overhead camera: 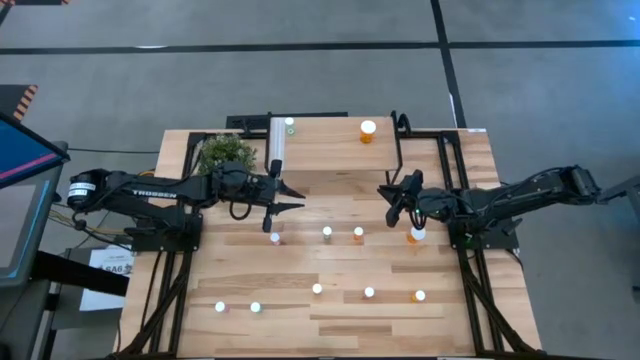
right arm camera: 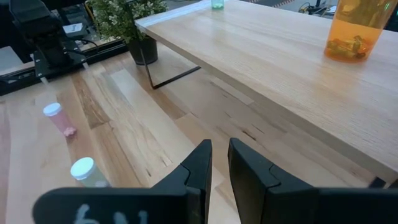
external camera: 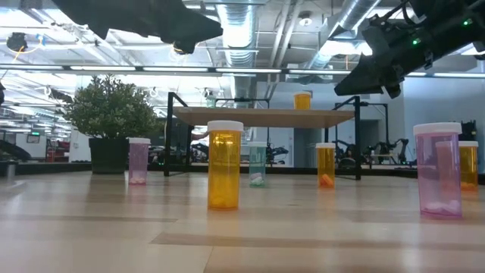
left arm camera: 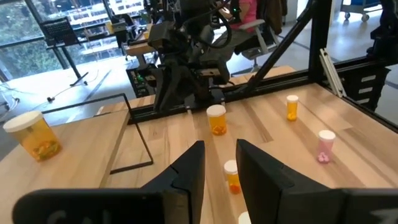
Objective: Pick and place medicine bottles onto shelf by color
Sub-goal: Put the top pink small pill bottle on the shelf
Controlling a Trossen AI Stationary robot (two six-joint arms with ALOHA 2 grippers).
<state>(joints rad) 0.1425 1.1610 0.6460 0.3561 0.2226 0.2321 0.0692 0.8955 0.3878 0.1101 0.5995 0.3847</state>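
The shelf stands at the table's far side on thin black legs. On it stand a green medicine bottle at its left end and a larger orange one toward its right. Several more white-capped bottles stand upright on the tabletop, among them a pink one and a large orange one. My left gripper hovers open just in front of the shelf's left part, with nothing between its fingers. My right gripper hovers by the shelf's right part, with a narrow empty gap between its fingers.
A potted plant stands at the far left, beside the shelf. A row of bottles stands mid-table, and another row stands nearer the front edge. Black frame rails run along the table's sides.
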